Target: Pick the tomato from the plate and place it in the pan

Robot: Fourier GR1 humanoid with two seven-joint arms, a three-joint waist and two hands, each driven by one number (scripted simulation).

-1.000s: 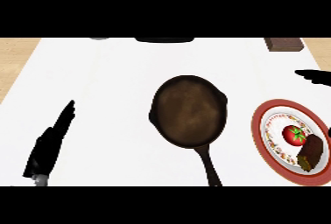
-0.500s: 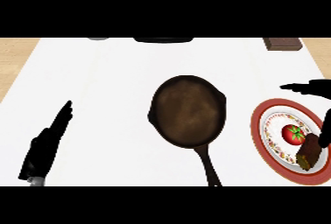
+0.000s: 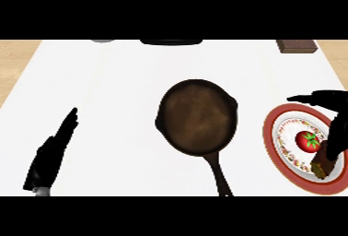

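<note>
A red tomato (image 3: 308,140) with a green stalk lies on a round plate (image 3: 273,138) with a red rim, at the right edge of the counter. My right hand (image 3: 335,105) hovers over the plate's far right part. It is open, with the thumb stretched left beyond the tomato and the fingers running down the tomato's right side. I cannot tell whether it touches the tomato. A dark brown pan (image 3: 197,117) sits in the middle, left of the plate, its handle pointing toward me. My left hand (image 3: 51,156) rests open at the lower left.
A brown piece of food (image 3: 322,162) lies on the plate's near side, partly under my right fingers. A brown block (image 3: 297,46) sits at the far right, and a dark object (image 3: 171,41) is at the far edge. Wooden surface shows beyond the white counter's left side.
My right hand has come in from the right edge and lowered over the plate, closing in round the tomato. The left hand, pan and tomato have stayed put.
</note>
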